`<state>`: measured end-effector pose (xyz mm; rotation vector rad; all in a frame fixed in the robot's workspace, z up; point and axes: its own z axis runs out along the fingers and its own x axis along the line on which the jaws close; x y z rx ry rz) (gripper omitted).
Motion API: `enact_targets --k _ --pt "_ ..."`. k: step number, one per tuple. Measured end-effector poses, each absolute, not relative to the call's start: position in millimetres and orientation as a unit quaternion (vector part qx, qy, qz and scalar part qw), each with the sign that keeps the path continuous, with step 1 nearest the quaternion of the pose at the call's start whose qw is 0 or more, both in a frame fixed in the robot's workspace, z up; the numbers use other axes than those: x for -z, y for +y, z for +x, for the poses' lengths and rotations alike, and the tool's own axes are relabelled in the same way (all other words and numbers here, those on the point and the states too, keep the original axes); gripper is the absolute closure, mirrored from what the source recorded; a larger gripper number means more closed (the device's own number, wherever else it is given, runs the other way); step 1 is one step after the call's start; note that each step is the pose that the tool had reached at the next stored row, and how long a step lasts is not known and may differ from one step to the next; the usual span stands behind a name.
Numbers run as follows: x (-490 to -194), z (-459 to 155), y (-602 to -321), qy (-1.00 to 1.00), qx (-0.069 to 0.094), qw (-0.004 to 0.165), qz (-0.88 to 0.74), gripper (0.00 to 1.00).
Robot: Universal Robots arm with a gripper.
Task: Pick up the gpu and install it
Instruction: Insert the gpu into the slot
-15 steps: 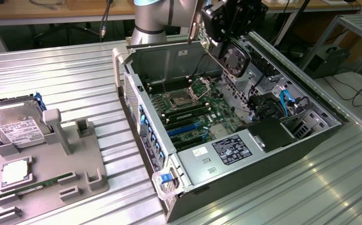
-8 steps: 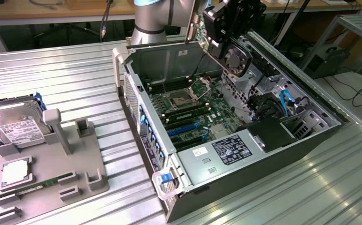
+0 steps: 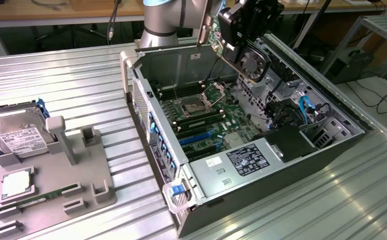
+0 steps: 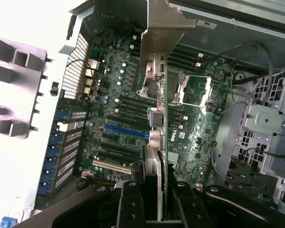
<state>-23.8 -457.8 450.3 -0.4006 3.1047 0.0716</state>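
**Exterior view.** My gripper (image 3: 241, 37) hangs over the far end of the open computer case (image 3: 327, 150). Its jaws are closed part way on the gpu (image 3: 253, 62), which is clear of the motherboard (image 3: 207, 115). The card is on edge and tilted, with its fan face turned toward the exterior camera. Its long axis slopes up from the fan end to the silver bracket end, which points to the exterior view's left. The print on the power supply label (image 3: 247, 159) and the hard drive (image 3: 16, 132) label is too small to read. The hard drive rests on the grey fixture (image 3: 79, 172), well apart from the case.

**Wrist view.** My fingers (image 4: 130, 202) clamp the gpu (image 4: 156, 156) from both sides. The card is seen edge-on, its long axis running away from the fingers to the bracket (image 4: 166, 19). Beside the card, white lettering (image 4: 173, 135) on the motherboard (image 4: 118, 95) appears to read DELL. The blue expansion slot (image 4: 126, 130) lies uncovered, to one side of the card.
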Motion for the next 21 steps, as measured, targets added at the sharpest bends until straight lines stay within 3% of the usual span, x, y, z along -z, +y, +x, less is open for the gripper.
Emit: enact_targets --k 21 --pt "-450.3 -23.8 -458.0 0.979 -0.024 0.003 -0.203 0.72"
